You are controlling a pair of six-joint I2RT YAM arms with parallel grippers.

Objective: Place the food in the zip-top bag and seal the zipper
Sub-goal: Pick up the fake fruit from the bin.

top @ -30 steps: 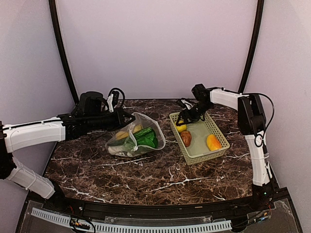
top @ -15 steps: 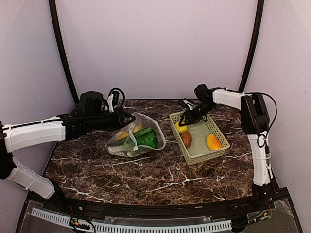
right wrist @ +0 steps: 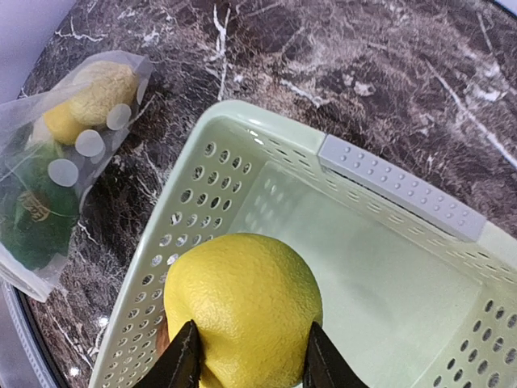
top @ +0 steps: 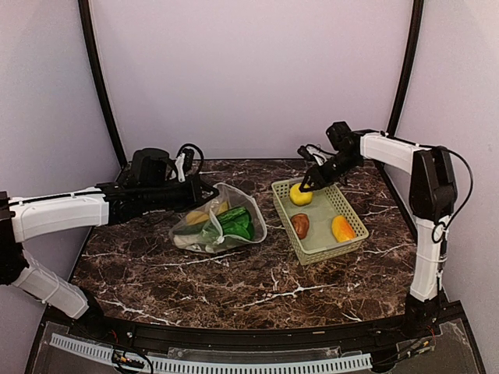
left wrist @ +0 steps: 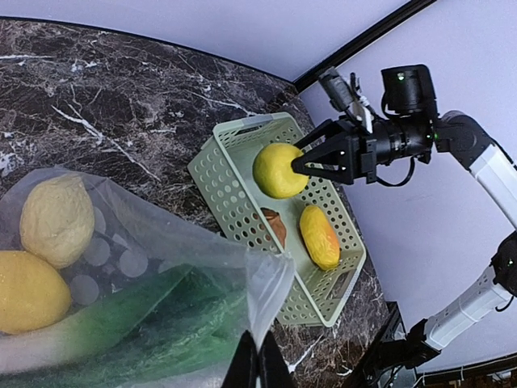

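Trouble may be coming. The zip-top bag [top: 222,222] is lying beside the green basket [top: 330,253], left claw [left wrist: 257,368] pinching its floppy mouth. The right claw [right wrist: 249,356] is squeezing a round yellow fruit [right wrist: 242,291] above the basket; it could slip.

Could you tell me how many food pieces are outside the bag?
3: yellow one in the right end effector over the basket; brown one and orange one lying in it.
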